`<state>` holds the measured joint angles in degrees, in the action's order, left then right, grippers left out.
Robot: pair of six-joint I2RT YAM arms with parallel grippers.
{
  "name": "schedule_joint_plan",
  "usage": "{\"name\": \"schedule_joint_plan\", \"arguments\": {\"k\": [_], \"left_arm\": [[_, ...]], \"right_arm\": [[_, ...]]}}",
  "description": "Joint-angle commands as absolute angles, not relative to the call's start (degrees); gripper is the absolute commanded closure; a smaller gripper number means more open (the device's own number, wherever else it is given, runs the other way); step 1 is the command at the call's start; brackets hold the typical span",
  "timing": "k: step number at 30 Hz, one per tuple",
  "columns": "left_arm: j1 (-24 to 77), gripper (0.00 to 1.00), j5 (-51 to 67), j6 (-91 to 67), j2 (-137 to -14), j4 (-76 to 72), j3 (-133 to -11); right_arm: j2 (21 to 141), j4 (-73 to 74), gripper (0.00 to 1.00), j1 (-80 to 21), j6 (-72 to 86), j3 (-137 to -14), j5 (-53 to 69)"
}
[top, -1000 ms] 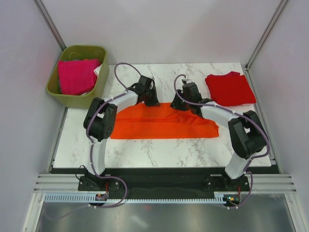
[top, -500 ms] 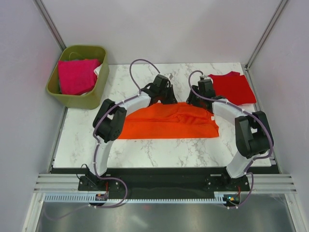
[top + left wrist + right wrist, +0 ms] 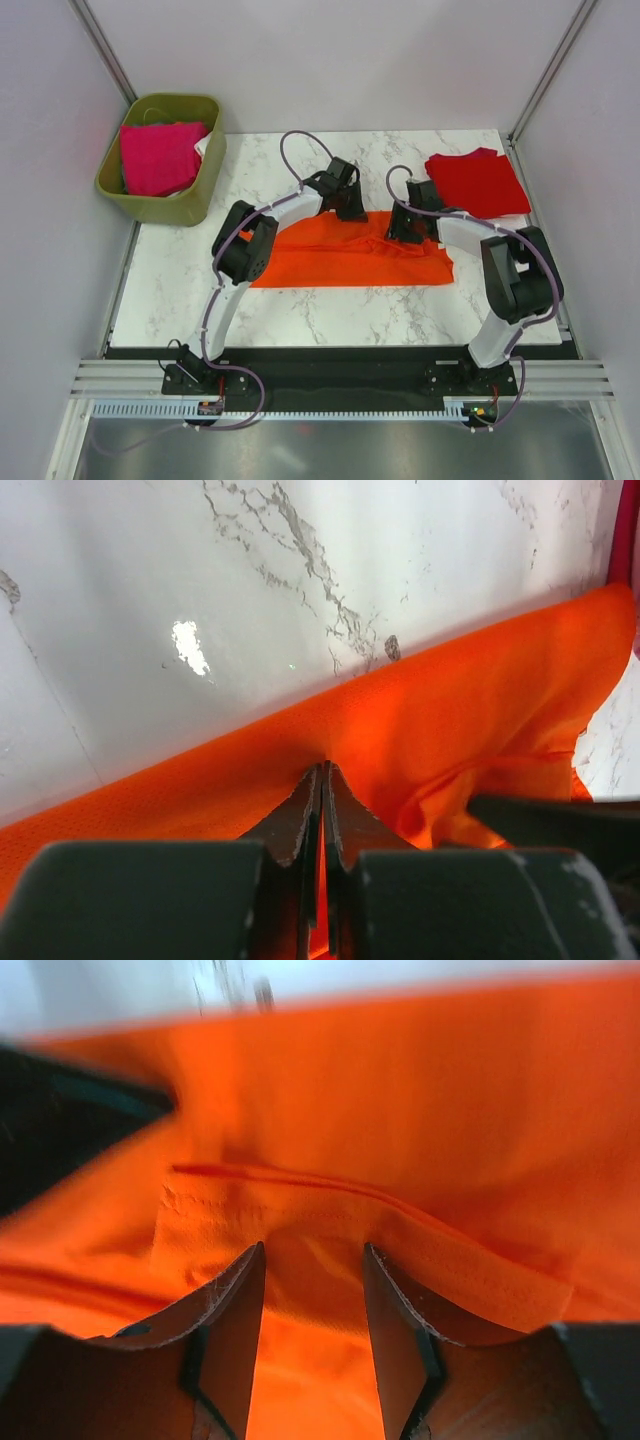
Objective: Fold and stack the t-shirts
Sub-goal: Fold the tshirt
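The orange t-shirt (image 3: 340,262) lies as a long folded band across the middle of the marble table (image 3: 300,310). My left gripper (image 3: 350,207) is at its far edge, shut on a pinch of the orange cloth (image 3: 480,700), with a sliver of it between the tips (image 3: 322,770). My right gripper (image 3: 405,226) is open, low over the orange cloth (image 3: 400,1090), and its tips (image 3: 313,1255) straddle a hem fold without closing on it. The red t-shirt (image 3: 478,185) lies folded at the back right. The magenta pink t-shirt (image 3: 158,155) lies in the bin.
The olive-green plastic bin (image 3: 205,185) stands off the table's back left corner. Both arms reach in over the table's middle, their cables arching above them. Grey walls stand close on both sides and at the back.
Both grippers have moved right along the orange shirt's far edge. The shirt's far edge rose and now lies lower and flatter.
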<state>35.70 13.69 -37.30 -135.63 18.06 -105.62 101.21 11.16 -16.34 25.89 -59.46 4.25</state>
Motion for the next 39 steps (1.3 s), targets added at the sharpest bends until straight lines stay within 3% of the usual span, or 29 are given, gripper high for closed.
{"name": "schedule_joint_plan", "arguments": {"k": [1, 11, 18, 27, 39], "left_arm": [[35.6, 0.94, 13.0, -39.6, -136.8, 21.0, -108.7], [35.2, 0.96, 12.7, -39.6, -136.6, 21.2, -109.0], [35.2, 0.96, 13.6, -38.9, -136.7, 21.3, -109.1], [35.2, 0.97, 14.1, -39.1, -136.8, 21.4, -108.8], [35.0, 0.98, 14.5, -39.2, -136.8, 21.4, -108.8]], "right_arm": [[93.1, 9.5, 0.49, -16.4, 26.3, -53.6, 8.1], [79.5, 11.3, 0.49, -15.0, 26.7, -48.6, 6.9], [93.6, 9.3, 0.40, -14.9, 27.5, -58.5, 6.9], [106.2, 5.1, 0.41, -14.9, 28.7, -69.2, 8.3], [106.3, 4.6, 0.47, -13.6, 29.7, -62.3, 24.0]]}}
